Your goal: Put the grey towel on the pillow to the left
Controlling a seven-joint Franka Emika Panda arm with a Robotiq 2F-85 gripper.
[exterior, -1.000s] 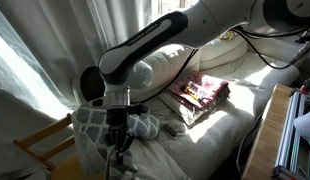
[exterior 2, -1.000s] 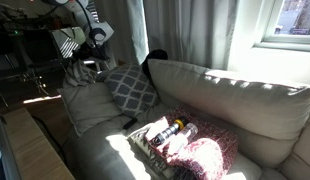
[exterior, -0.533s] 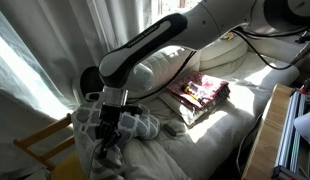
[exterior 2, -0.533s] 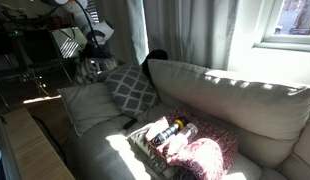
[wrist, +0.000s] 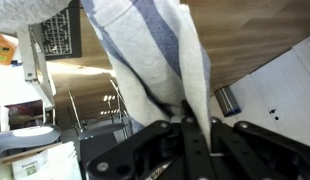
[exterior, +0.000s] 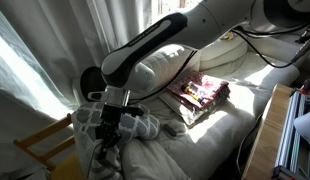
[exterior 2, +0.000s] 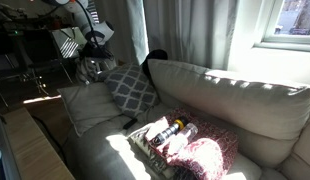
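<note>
My gripper (wrist: 181,126) is shut on the grey towel (wrist: 145,55), a soft cloth with pale and grey stripes that runs from between the jaws up the wrist view. In both exterior views the gripper (exterior: 110,128) (exterior 2: 92,62) holds the towel (exterior: 102,142) (exterior 2: 91,72) at the sofa's end. In an exterior view the plain cream pillow (exterior 2: 90,108) lies just below the towel, beside the grey-and-white lattice pillow (exterior 2: 130,88). I cannot tell whether the towel touches the pillow.
Bottles and a red blanket (exterior 2: 205,155) under them lie on the sofa seat. A big back cushion (exterior 2: 225,95) runs behind. A wooden chair (exterior: 45,145) and curtains (exterior: 55,50) stand beside the sofa's end.
Over the last second the gripper shifted a little at the sofa's end, and the towel now shows bunched at it. The gripper kept moving in the last half second.
</note>
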